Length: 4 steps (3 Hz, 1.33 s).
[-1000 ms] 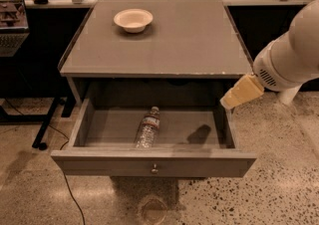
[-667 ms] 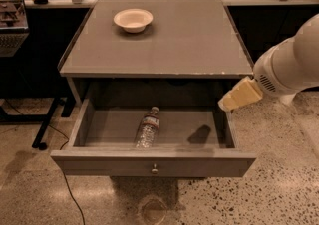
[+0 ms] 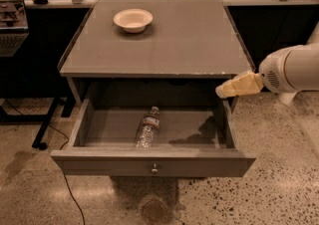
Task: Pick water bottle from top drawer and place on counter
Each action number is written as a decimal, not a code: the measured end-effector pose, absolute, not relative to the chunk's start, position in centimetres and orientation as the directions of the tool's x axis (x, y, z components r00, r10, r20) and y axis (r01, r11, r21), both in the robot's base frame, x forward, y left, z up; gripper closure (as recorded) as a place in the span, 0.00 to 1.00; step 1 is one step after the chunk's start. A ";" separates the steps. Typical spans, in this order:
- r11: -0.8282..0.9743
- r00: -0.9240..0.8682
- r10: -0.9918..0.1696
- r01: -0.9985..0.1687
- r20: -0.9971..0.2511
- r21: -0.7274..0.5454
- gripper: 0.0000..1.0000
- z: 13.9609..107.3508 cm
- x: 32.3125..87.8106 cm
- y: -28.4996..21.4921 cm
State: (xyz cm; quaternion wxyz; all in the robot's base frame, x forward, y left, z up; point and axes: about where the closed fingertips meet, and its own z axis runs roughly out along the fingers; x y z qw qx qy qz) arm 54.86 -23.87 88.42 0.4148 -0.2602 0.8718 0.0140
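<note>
The water bottle (image 3: 148, 128) lies on its side in the middle of the open top drawer (image 3: 152, 161), cap pointing to the back. The drawer is pulled out under the grey counter (image 3: 164, 40). My gripper (image 3: 223, 90) is at the right, above the drawer's back right corner and just below the counter's front right edge. It is well to the right of the bottle and above it, holding nothing that I can see.
A small white bowl (image 3: 132, 20) stands on the counter at the back left. A dark stand with a cable (image 3: 47, 127) is on the floor at the left. A railing runs behind the counter.
My arm has dropped a little and turned more level; the gripper stays near the drawer's back right corner. The bottle has not moved.
</note>
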 end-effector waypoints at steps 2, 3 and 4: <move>0.874 -0.579 -0.170 -0.463 -0.797 0.150 0.00 87.2 56.6 -20.7; 0.874 -0.579 -0.170 -0.463 -0.797 0.150 0.00 87.2 56.6 -20.7; 0.883 -0.641 -0.090 -0.405 -0.762 0.236 0.00 85.5 56.2 -20.6</move>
